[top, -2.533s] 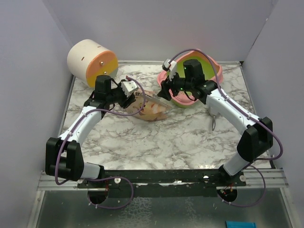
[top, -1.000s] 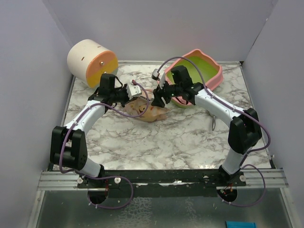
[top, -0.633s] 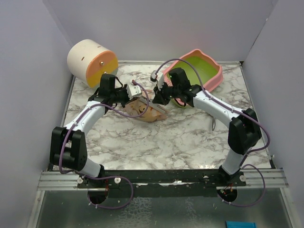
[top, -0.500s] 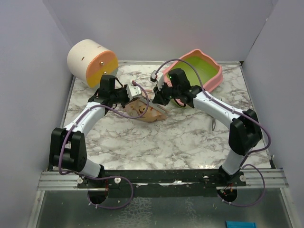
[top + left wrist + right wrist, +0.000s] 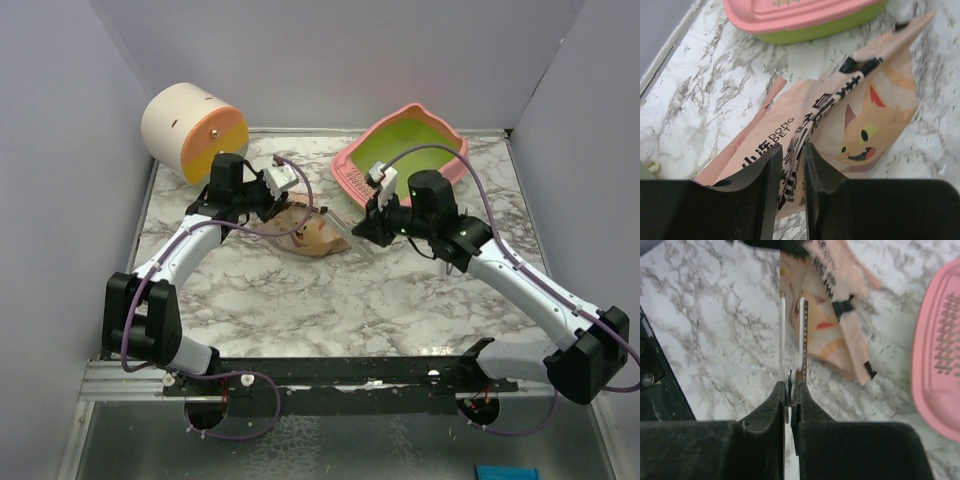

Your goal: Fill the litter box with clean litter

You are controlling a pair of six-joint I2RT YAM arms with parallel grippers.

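Note:
The pink litter box (image 5: 447,160) with its lime-green inside stands at the back right. It also shows in the left wrist view (image 5: 800,12) and in the right wrist view (image 5: 940,355). A crinkled peach bag (image 5: 315,235) with a cat face lies on the marble in front of it. My left gripper (image 5: 272,190) is at the bag's left end, jaws slightly apart, with a folded bag edge (image 5: 795,135) loose between them. My right gripper (image 5: 362,232) is shut on a thin toothed clip (image 5: 801,340), held just off the bag (image 5: 835,305). Dark marble veins mark the table.
A cream-and-orange cylinder (image 5: 193,130) lies on its side in the back left corner. Grey walls close in the table on three sides. A metal rail (image 5: 340,372) with both arm bases runs along the near edge.
My right gripper has shut on the clip and drawn back a little toward the near side. My left jaws have narrowed on the bag edge.

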